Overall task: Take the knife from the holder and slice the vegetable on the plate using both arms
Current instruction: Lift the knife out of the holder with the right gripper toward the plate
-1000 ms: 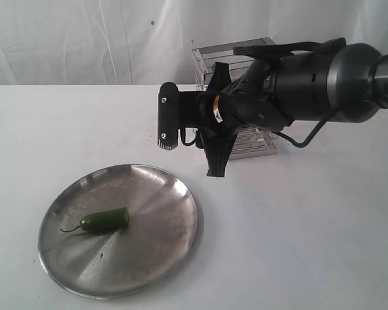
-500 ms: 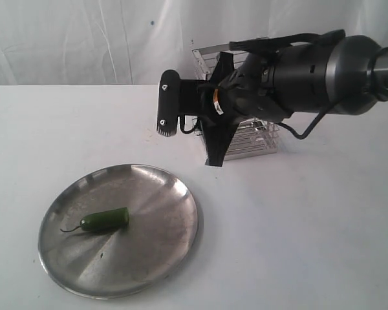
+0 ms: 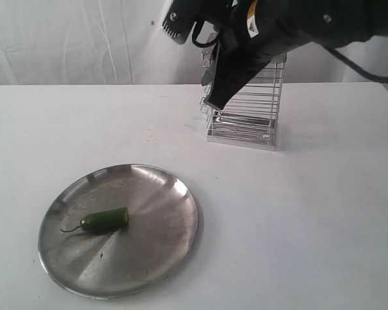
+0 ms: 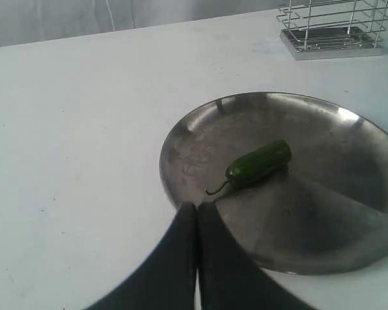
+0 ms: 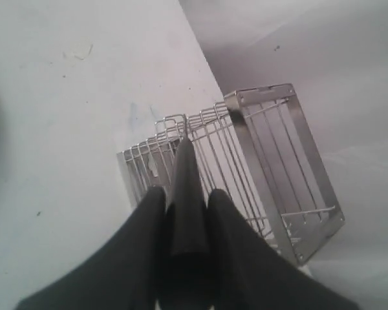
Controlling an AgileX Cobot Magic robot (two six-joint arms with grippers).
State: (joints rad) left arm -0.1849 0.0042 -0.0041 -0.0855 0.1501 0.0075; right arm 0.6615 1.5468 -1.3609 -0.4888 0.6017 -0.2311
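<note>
Knife (image 5: 183, 161) was pinched by right gripper (image 5: 186, 197) at holder (image 3: 246, 110) top, likely to draw it out; left gripper (image 4: 197, 216), pressed together, waited well away from holder, facing pepper (image 4: 258, 163).

One steel plate (image 3: 152, 210), one green pepper (image 3: 105, 219), one wire holder (image 3: 246, 110), one knife (image 5: 183, 161), two grippers: left gripper (image 4: 197, 212), right gripper (image 5: 187, 192).

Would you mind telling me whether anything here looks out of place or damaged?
Nothing stands out: the holder stands upright on the table, and the vegetable lies on the plate.
</note>
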